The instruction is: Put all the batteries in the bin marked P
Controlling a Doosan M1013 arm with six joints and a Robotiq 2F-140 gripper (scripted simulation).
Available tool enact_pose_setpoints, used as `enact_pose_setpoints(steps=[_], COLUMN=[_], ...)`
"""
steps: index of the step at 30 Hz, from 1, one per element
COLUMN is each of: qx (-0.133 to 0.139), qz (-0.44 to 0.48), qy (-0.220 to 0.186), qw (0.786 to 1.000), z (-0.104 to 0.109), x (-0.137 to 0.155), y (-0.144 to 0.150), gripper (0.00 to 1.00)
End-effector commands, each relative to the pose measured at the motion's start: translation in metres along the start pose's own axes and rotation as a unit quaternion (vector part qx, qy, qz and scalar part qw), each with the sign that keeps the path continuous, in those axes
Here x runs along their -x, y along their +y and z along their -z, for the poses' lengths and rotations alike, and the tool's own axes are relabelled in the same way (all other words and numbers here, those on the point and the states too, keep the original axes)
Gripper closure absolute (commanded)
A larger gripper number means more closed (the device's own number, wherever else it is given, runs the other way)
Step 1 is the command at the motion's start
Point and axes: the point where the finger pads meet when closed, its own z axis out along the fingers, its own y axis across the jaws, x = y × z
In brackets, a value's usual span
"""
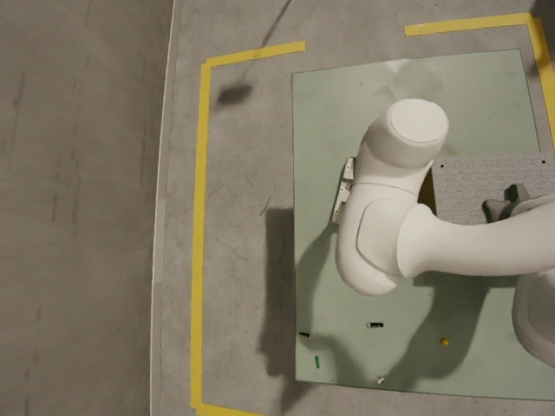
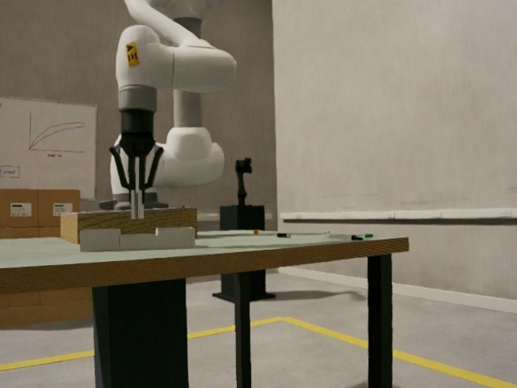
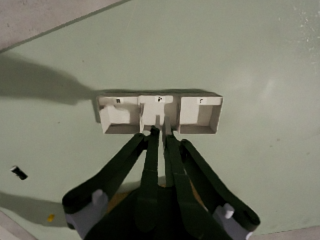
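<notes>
My gripper (image 2: pixel 137 216) (image 3: pixel 161 122) is shut, with only a narrow gap and nothing visible between its fingertips. It hangs above the joined white bins (image 1: pixel 349 171) (image 2: pixel 137 242), over the middle bin (image 3: pixel 148 112). That bin's small label seems to read P. The left bin (image 3: pixel 125 116) and right bin (image 3: pixel 203 116) stand on either side; small contents are unclear. A black cylinder with a pale end (image 1: pixel 375 325) (image 2: pixel 283 235) (image 3: pixel 19 173), looking like a battery, lies on the table. A small green piece (image 1: pixel 317 361) (image 2: pixel 367 235) lies near the table corner; its kind is unclear.
A black screw-like piece (image 1: pixel 304 334) (image 2: pixel 357 237), a small white piece (image 1: pixel 381 380) (image 2: pixel 326 232) and a yellow piece (image 1: pixel 443 341) (image 2: pixel 255 232) (image 3: pixel 51 218) lie on the table. A wooden block with a grey top (image 1: pixel 466 178) (image 2: pixel 175 219) stands behind the bins. The arm hides part of the table.
</notes>
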Motion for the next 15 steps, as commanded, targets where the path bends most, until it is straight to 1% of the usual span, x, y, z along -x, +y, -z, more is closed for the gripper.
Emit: enact_pose_setpoints(steps=[1,3,5,15], qx=[0.0,0.0,0.0,0.0], qz=[0.0,0.0,0.0,0.0], qy=[0.0,0.0,0.0,0.0], qw=[1.0,1.0,1.0,1.0], z=[-0.009,-0.014,-0.014,-0.041], x=[0.0,0.0,0.0,0.0], y=[0.0,0.0,0.0,0.0], gripper=[0.85,0.85,0.85,0.85])
